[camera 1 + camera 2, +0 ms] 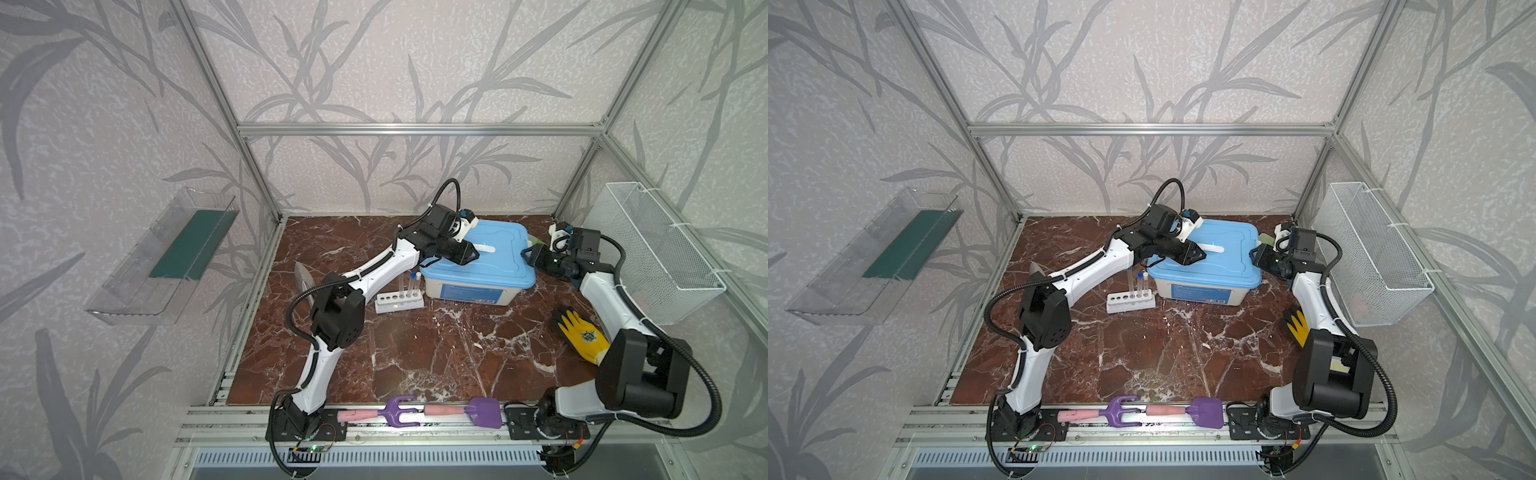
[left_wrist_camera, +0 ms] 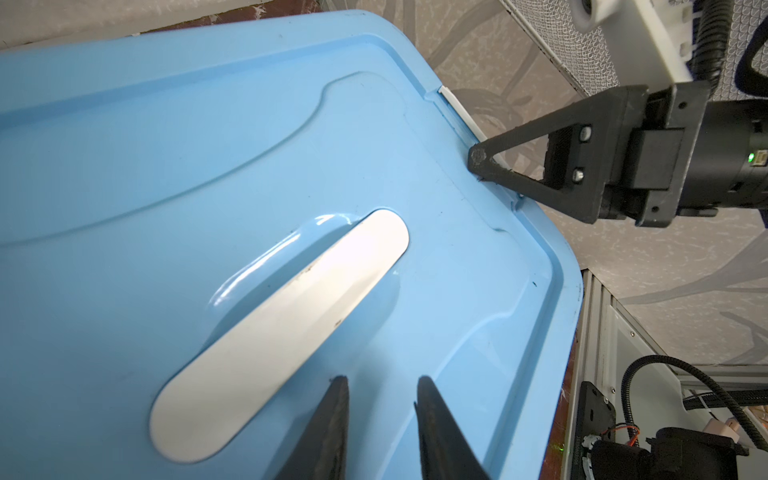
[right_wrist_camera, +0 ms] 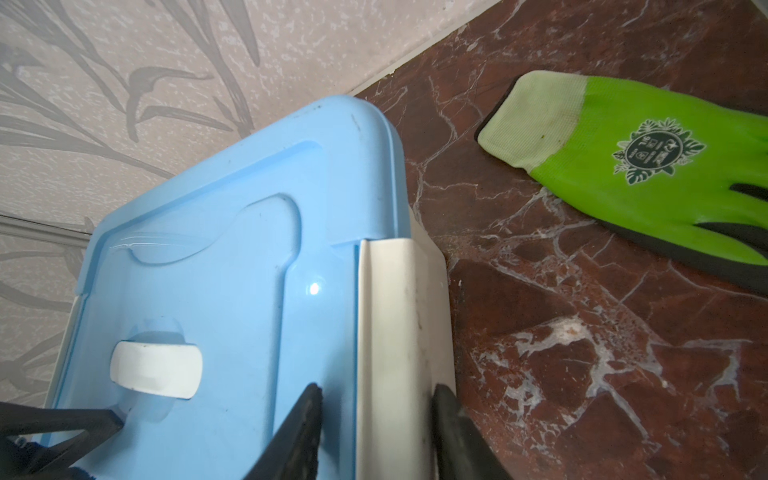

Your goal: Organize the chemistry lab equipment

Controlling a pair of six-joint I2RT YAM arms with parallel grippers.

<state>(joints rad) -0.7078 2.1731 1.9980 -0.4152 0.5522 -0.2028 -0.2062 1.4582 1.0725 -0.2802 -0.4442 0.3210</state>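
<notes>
my left gripper: jaws slightly apart, nothing between them, tips low over the blue lid just beside its white handle (can't tell if they touch the lid). my right gripper: jaws spread astride the white latch on the lid's right edge. one finger is against it and there's a gap at the other, so not clamped. in the left wrist view a right fingertip sits at the lid rim by that latch. lid is on the white box, back centre of the marble table. task stuff: test tubes stand upright in the right-end holes of the white rack, just left of the box front. green glove lies flat behind the box's right end, yellow glove near my right arm. purple fork and purple trowel lie on the front rail. wire basket hangs on the right wall, clear shelf on the left.
</notes>
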